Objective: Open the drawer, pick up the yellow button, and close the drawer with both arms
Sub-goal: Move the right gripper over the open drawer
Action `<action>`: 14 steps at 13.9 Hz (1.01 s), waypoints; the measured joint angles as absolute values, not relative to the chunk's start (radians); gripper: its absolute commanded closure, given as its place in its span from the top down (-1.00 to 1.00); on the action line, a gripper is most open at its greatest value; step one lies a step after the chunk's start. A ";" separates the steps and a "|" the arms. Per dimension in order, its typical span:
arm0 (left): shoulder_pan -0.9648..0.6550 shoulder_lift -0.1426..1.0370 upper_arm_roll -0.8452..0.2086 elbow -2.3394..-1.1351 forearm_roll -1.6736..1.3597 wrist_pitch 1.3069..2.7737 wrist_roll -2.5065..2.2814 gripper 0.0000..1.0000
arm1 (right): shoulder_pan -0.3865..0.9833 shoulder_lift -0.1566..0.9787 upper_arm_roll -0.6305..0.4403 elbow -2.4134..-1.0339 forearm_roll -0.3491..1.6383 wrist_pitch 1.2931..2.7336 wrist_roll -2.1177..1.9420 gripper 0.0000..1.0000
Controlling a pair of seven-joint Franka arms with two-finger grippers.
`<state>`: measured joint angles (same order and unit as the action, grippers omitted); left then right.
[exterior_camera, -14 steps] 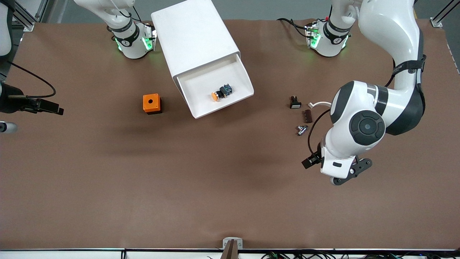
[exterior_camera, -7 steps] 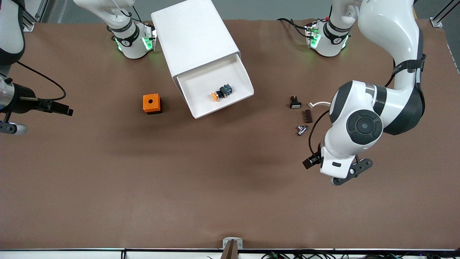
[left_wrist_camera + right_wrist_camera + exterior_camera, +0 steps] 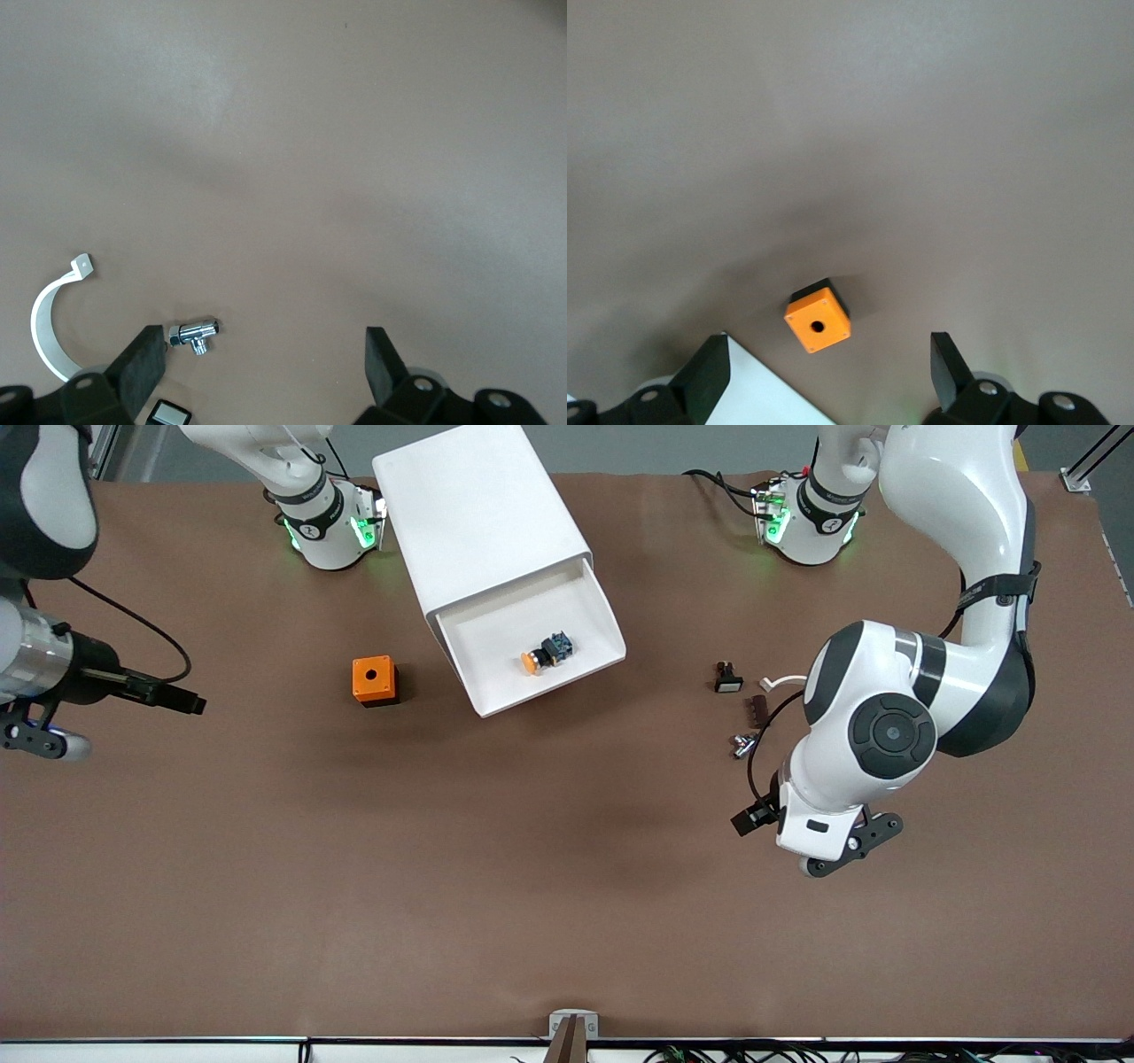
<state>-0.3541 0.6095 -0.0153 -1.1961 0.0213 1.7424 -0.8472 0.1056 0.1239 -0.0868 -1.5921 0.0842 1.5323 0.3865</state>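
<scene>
The white cabinet [image 3: 478, 514] stands between the arms' bases with its drawer [image 3: 496, 691] pulled open. The button [image 3: 544, 652], with its orange-yellow cap, lies on its side in the drawer. My right gripper [image 3: 182, 701] is open and empty over the table at the right arm's end. In the right wrist view [image 3: 828, 372] it frames the orange cube and a white corner of the cabinet [image 3: 766, 394]. My left gripper [image 3: 751, 817] is open and empty over bare table beside the small parts, also in the left wrist view [image 3: 263, 372].
An orange cube with a hole [image 3: 374, 680] sits beside the drawer, toward the right arm's end. A black part with a white face [image 3: 727, 680], a white clip [image 3: 780, 683], a brown piece [image 3: 758, 708] and a chrome fitting [image 3: 742, 744] lie near the left gripper.
My right gripper has moved in from the table's end toward the orange cube. My left gripper has shifted slightly toward the small parts. The drawer and button have not moved.
</scene>
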 measured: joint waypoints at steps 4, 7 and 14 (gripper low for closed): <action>-0.354 0.609 -0.015 -1.196 0.021 1.742 -0.847 0.99 | 0.226 0.123 -0.082 -1.590 0.085 1.521 0.668 1.00; -0.354 0.610 -0.016 -1.196 0.021 1.742 -0.847 0.99 | 0.311 0.123 -0.080 -1.590 0.085 1.520 0.854 1.00; -0.353 0.609 -0.016 -1.196 0.021 1.742 -0.847 0.99 | 0.505 0.127 -0.078 -1.591 0.086 1.560 1.252 1.00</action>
<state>-0.3535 0.6095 -0.0161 -1.1961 0.0208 1.7424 -0.8472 0.5047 0.1273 -0.0782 -1.5910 0.0858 1.5601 1.2518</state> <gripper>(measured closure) 0.004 0.000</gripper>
